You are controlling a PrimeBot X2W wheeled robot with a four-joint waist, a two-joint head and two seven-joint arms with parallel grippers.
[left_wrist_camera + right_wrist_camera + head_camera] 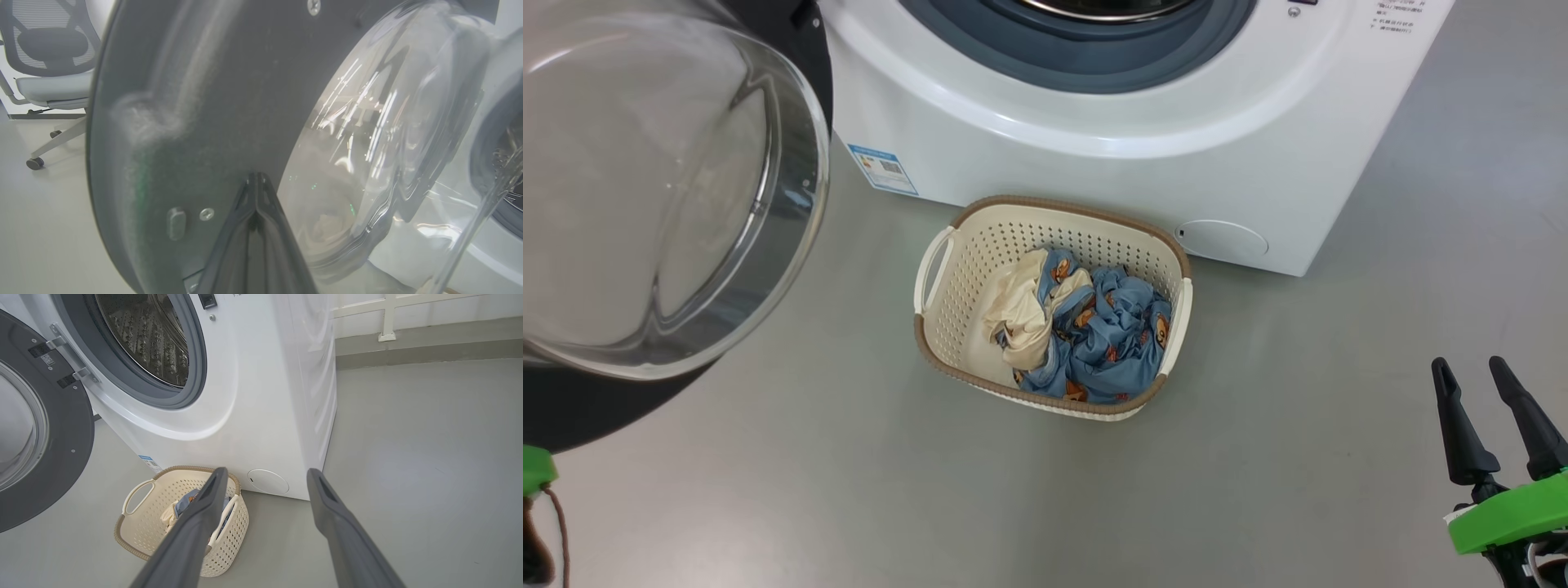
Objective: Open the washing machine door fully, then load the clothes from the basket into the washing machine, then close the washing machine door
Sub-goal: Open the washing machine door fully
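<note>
A: Where are the end effectors?
B: The left end effector [255, 176], fingers together, is close against the open door's [184, 102] dark inner face. The right end effector [1467, 365], fingers apart and empty, is well right of the basket [1054, 214].
A: The clothes [1111, 335]?
B: Heaped in the basket, before the washing machine [1094, 139].

The washing machine [1094, 122] stood with the washing machine door [645, 188] swung open, glass bowl bulging outward. The basket [956, 359] sat on the grey floor [1258, 474] just before the machine's front, holding the clothes [1111, 335], cream beside blue bear-print. The right claw [1467, 365], fingers apart and empty, hung well apart from the basket.
</note>
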